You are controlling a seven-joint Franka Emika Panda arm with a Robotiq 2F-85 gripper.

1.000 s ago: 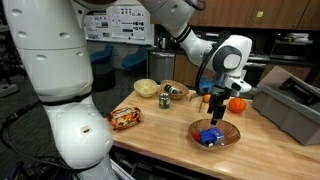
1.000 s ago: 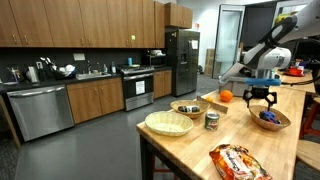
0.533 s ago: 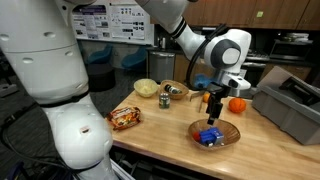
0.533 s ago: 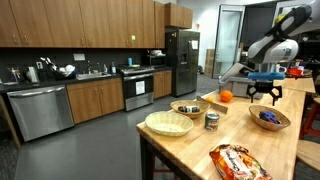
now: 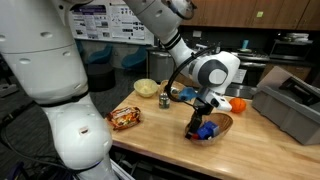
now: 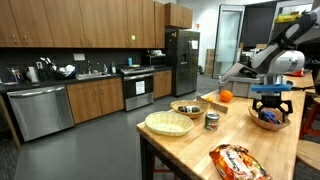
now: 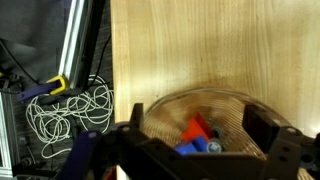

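Blurred red-blue items [image 7: 193, 141]; bowl [image 7: 168, 106] rim behind gripper [image 7: 198, 122]

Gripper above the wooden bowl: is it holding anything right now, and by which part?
Nothing is held. The gripper hangs open over the wooden bowl, its jaws spread wide, and the red and blue objects lie ungripped in the bowl.

Glossy white arm [image 5: 60, 70], black gripper [image 6: 271, 107]

Brown bowl [image 7: 160, 108], faintly wood-grained, containing blue pieces [image 7: 192, 149] and a red piece [image 7: 197, 127]. Above the brown bowl: black gripper [image 6: 271, 106]. Beside it: orange fruit [image 5: 237, 104]. Farther from it: pale yellow bowl [image 5: 146, 88]; orange-red printed snack bag [image 5: 125, 118]. Table [image 7: 200, 50]: light, streaked wood grain.
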